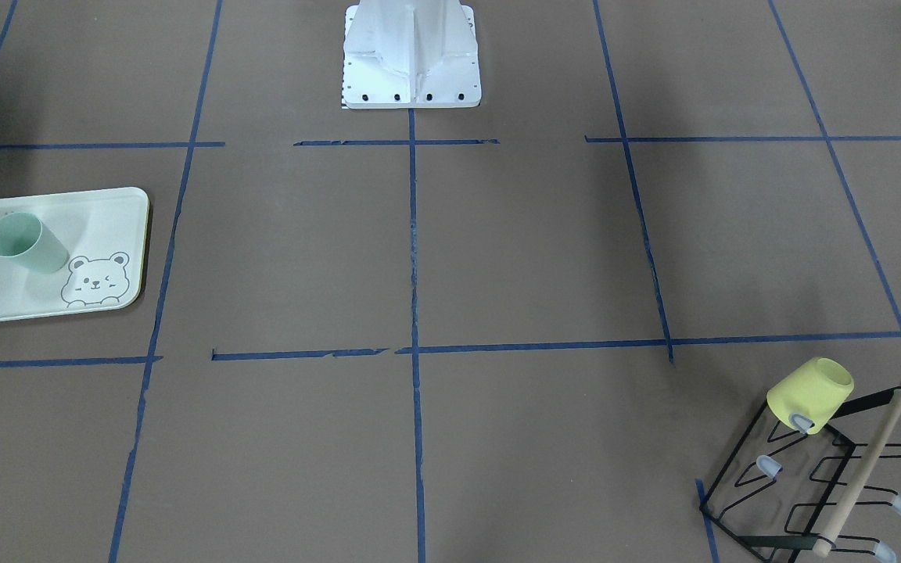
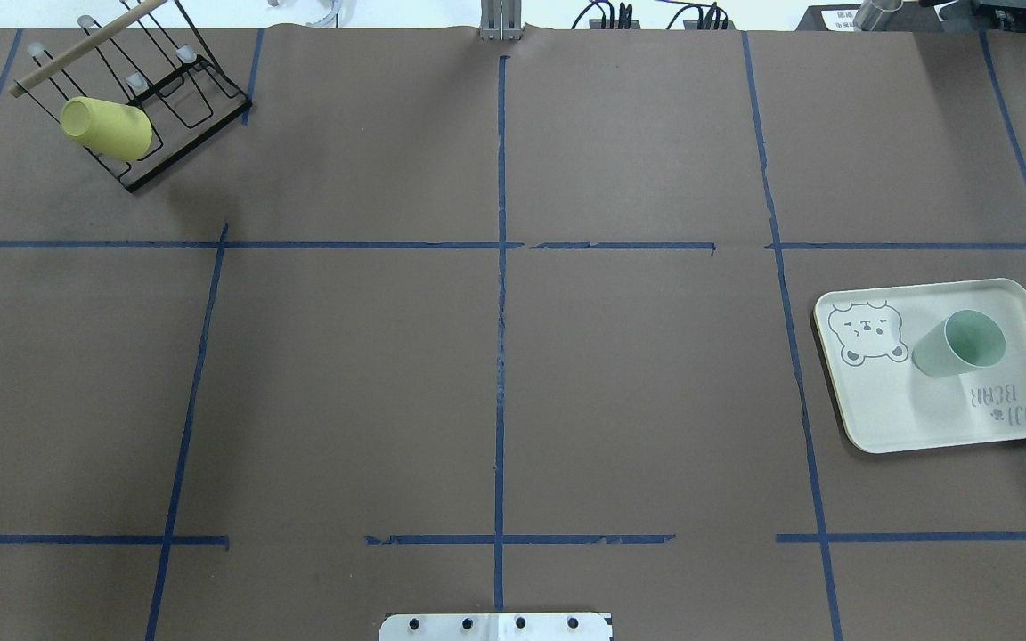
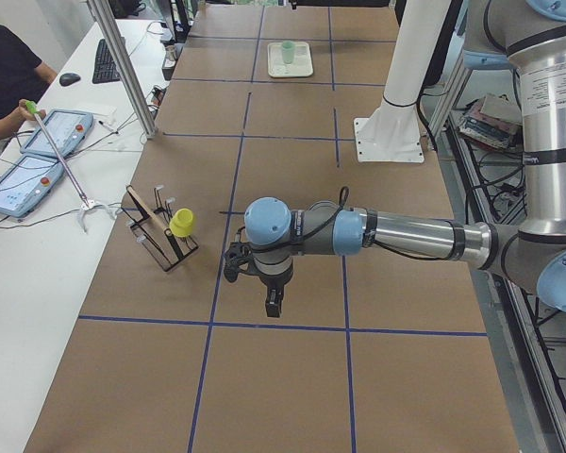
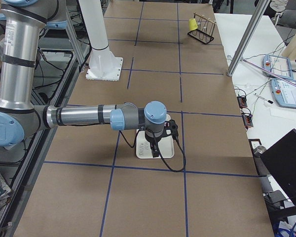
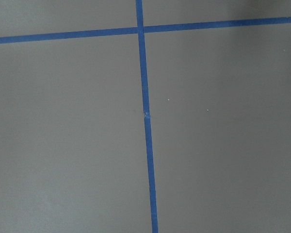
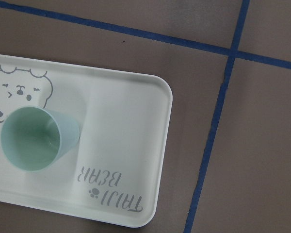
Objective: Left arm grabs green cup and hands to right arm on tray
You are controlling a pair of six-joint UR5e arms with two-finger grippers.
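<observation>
The green cup [image 2: 961, 344] stands upright, mouth up, on the tray [image 2: 887, 409] at the table's right side; no gripper touches it. Both also show in the front view, cup [image 1: 26, 242] on tray [image 1: 98, 211], and in the right wrist view, cup [image 6: 38, 138] on tray [image 6: 131, 141]. My right gripper [image 4: 154, 148] hangs above the tray; it shows in the right side view, but I cannot tell its state. My left gripper [image 3: 272, 307] hangs over bare table near the rack, seen only in the left side view, state unclear.
A black wire rack [image 2: 166, 98] with a wooden bar holds a yellow cup [image 2: 108, 129] at the far left corner. The white robot base [image 1: 411, 62] stands at mid table edge. Blue tape lines cross the brown table. An operator [image 3: 9, 75] sits at the side desk.
</observation>
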